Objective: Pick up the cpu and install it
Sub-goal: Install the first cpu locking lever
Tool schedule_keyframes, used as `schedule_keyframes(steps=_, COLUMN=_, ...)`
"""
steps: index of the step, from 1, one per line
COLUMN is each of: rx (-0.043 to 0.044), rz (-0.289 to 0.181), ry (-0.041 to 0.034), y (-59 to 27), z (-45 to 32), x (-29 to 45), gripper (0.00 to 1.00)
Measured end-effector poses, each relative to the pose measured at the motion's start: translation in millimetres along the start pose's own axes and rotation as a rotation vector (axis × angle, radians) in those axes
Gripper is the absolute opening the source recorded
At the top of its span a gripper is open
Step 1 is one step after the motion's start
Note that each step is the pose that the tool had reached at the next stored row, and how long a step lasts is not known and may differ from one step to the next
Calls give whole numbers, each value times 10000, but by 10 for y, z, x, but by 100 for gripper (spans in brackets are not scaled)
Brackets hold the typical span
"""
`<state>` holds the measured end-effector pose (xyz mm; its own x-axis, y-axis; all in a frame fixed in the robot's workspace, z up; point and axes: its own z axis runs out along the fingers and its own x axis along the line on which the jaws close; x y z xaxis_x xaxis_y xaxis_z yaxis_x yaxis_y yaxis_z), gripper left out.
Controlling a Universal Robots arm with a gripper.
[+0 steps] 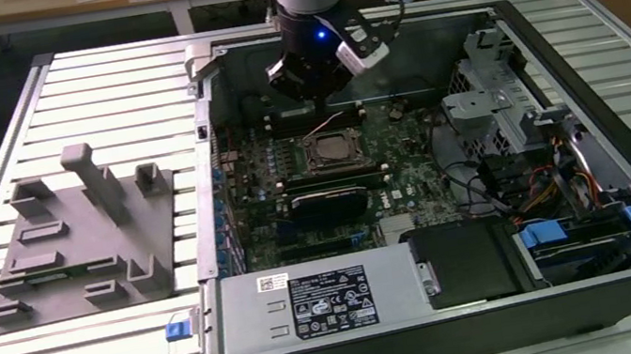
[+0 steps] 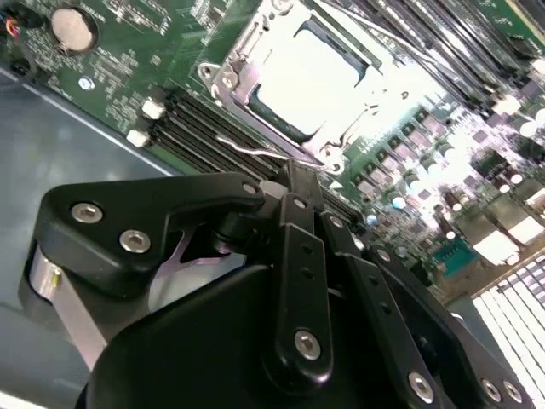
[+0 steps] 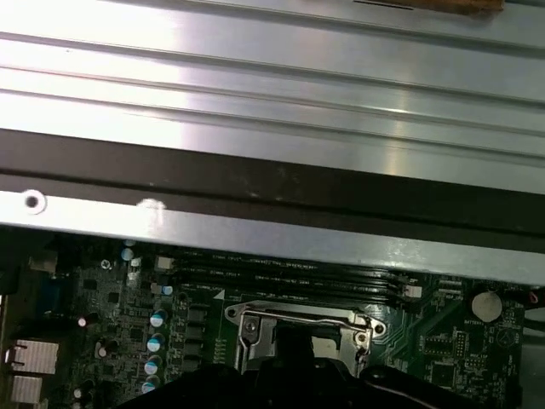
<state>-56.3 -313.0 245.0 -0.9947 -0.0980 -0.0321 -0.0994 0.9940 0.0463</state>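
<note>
Cpu (image 2: pixel 311 81) sits in its socket; end effector (image 1: pixel 318 72) hovers upright above, fingers together.

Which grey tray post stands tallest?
On the grey tray, the slim T-topped post near its middle rises highest; the other posts are short blocks.

Socket frame (image 3: pixel 294 336) beside memory slots (image 3: pixel 281 274)

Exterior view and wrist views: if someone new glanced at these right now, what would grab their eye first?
Probably the open computer case on the slatted table, with the black gripper hanging inside it above the motherboard. Next, the cpu, glaring bright inside its socket frame in the second wrist view. Then the grey tray with upright posts, at the exterior view's left.
</note>
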Motion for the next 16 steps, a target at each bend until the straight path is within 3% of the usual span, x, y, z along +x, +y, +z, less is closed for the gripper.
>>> schedule_keyframes(steps=16, rx=0, rz=18, ry=-1, y=11, z=114, x=-95, gripper=11)
